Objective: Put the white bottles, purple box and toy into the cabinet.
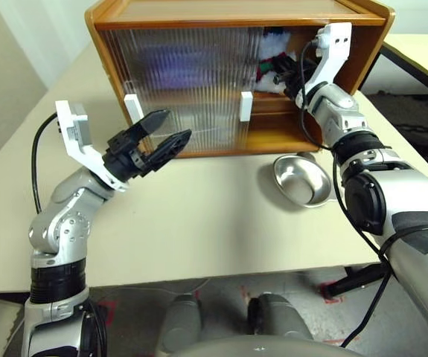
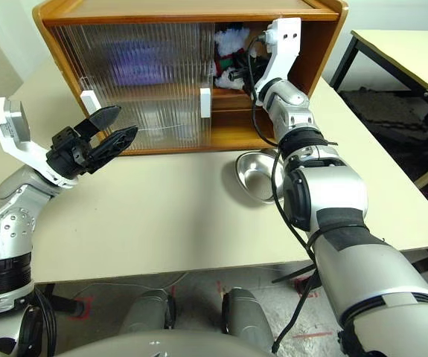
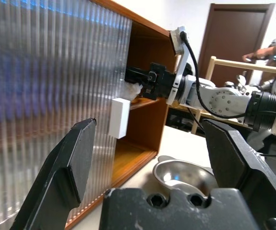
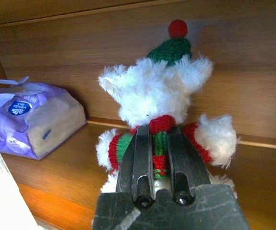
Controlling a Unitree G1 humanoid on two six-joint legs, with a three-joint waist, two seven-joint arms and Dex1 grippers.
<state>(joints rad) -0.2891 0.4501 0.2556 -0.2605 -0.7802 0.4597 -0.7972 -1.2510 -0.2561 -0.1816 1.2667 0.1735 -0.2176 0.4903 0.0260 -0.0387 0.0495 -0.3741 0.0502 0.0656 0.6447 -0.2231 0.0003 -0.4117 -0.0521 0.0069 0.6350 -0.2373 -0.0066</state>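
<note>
Right wrist view puts us inside the cabinet (image 1: 228, 15), where the right gripper (image 4: 160, 143) is pinched tight on the toy (image 4: 157, 103) at its striped scarf. That plush looks light and squashy; my read is the scarf and middle give the firmest hold, since the fluffy arms would just compress and slip. The toy is over the upper shelf, and I cannot tell whether it rests there yet. Beside it lies the purple box (image 4: 30, 122), a soft pack already on the shelf. The left gripper (image 1: 160, 140) hangs outside, fingers wide apart and empty. 1 metal bowl (image 1: 303, 181) sits on the table (image 1: 199, 223), nothing in it.
</note>
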